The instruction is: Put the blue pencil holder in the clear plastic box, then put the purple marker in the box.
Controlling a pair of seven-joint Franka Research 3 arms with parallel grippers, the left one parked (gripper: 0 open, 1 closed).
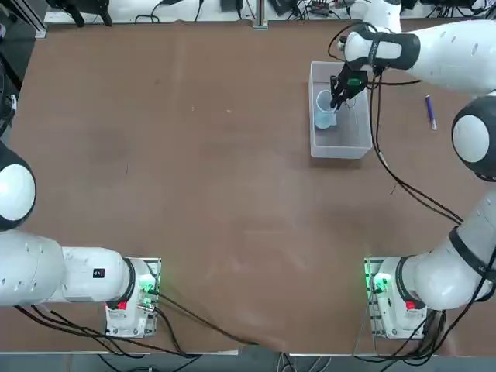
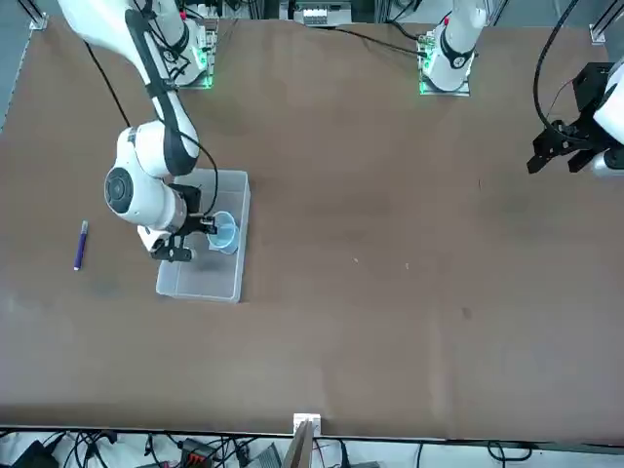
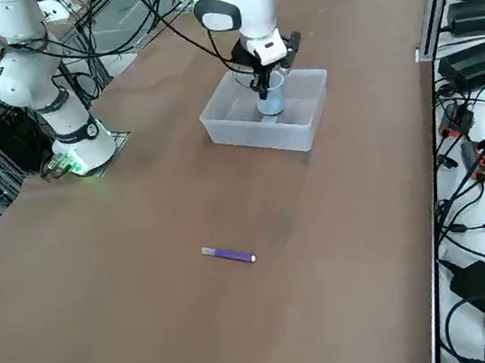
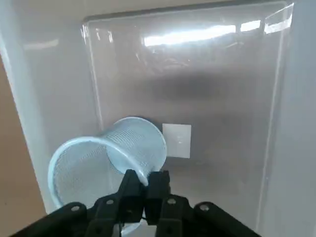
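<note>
The blue pencil holder [image 4: 94, 163] is a pale blue mesh cup. It tilts inside the clear plastic box [image 1: 341, 149], near the white label [image 4: 177, 140] on the bottom. My right gripper [image 4: 144, 181] reaches down into the box, shut on the cup's rim wall. The same grip shows from overhead, gripper [image 1: 339, 96] over cup [image 1: 325, 112], and from the side, gripper [image 3: 264, 85] above cup [image 3: 271, 104]. The purple marker [image 1: 430, 111] lies flat on the table outside the box, on the side toward the table's right edge. It also shows as marker [image 2: 80, 245] and marker [image 3: 229, 255].
The brown table [image 1: 194, 155] stretches bare to the left of the box. Black cables [image 1: 403, 186] trail from my right arm across the table near the box. The box [image 2: 200, 283] sits at the far right part of the table.
</note>
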